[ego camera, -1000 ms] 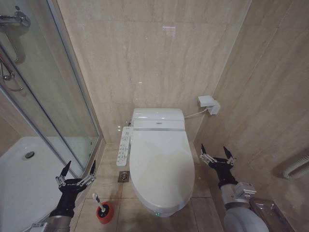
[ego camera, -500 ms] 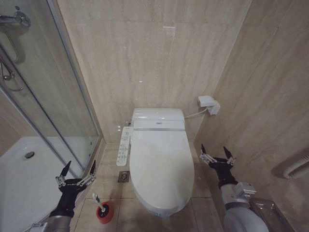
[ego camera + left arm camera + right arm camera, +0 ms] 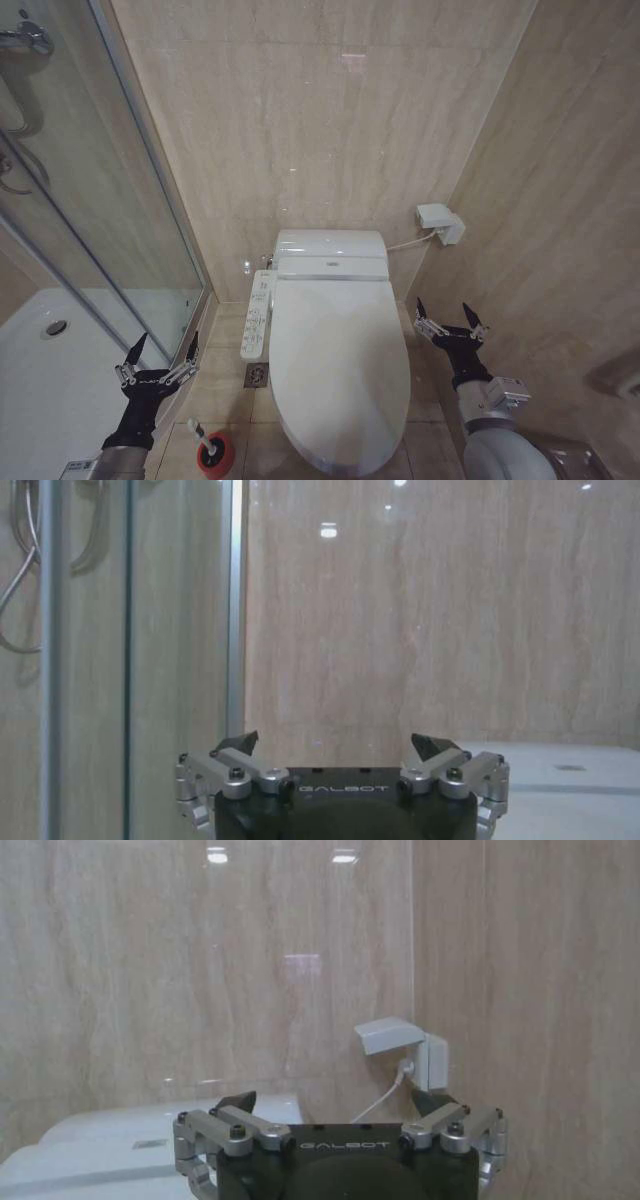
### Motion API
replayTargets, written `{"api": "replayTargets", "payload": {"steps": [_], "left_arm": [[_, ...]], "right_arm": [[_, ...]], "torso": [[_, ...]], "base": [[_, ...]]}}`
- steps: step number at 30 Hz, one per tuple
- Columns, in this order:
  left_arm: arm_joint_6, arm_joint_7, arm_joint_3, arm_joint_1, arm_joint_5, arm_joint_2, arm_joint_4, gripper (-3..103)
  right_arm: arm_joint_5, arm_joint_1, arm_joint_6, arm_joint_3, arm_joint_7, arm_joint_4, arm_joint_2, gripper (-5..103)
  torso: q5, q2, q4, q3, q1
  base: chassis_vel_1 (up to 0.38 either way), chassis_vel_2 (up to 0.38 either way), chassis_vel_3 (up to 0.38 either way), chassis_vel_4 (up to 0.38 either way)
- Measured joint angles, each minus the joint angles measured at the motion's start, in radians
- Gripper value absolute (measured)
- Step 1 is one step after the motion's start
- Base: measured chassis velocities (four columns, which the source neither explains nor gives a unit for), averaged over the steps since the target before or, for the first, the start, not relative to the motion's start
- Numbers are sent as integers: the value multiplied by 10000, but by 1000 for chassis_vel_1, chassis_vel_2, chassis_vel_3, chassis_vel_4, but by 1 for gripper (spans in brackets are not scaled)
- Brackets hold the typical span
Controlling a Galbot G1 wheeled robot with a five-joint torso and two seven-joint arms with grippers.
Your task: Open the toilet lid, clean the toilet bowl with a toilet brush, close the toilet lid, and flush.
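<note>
one glossy white oval plastic toilet lid [image 3: 338,370] lies closed, hiding the bowl. one white-handled toilet brush [image 3: 205,442] stands in its red cup, near left. two grippers, left gripper [image 3: 157,353] and right gripper [image 3: 451,321], both spread wide and empty.

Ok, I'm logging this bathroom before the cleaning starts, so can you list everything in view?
toilet lid: one, white, shut, centre of floor.
tank: one, white, behind the lid at the back wall.
control panel: one, white, along the toilet's left side.
toilet brush: one, white handle, in its holder.
holder: one, red, on the floor left of the toilet.
floor drain: one, metal, between holder and toilet.
socket box: one, white, right wall.
shower tray: one, white, far left.
left gripper: open, by the shower door.
right gripper: open, right of the toilet.
</note>
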Motion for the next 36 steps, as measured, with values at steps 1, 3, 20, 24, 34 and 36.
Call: {"api": "replayTargets", "payload": {"steps": [1, 3, 20, 24, 34, 36], "left_arm": [[0, 0, 0, 0, 0, 0, 0, 100], [0, 0, 0, 0, 0, 0, 0, 100], [0, 0, 0, 0, 0, 0, 0, 100], [0, 0, 0, 2, 0, 0, 0, 100], [0, 0, 0, 1, 0, 0, -1, 100], [0, 0, 0, 0, 0, 0, 0, 100]], "right_arm": [[0, 0, 0, 0, 0, 0, 0, 100], [0, 0, 0, 0, 0, 0, 0, 100], [0, -1, 0, 1, 0, 0, 0, 100], [0, -5, 0, 0, 0, 0, 0, 100], [0, -8, 0, 0, 0, 0, 0, 100], [0, 1, 0, 0, 0, 0, 0, 100]], "torso": [[0, 0, 0, 0, 0], [1, 0, -1, -1, -2], [1, 2, -3, -2, -2], [0, 3, 0, -5, -10], [0, 4, -3, -5, -9], [0, 1, 1, -1, -2]], "base": [[-65, 68, 73, -107], [-33, 34, 10, -25], [-35, 34, 38, -35], [-7, 14, 7, -5], [-43, 43, 40, -41], [-70, 91, 42, -74]]}}
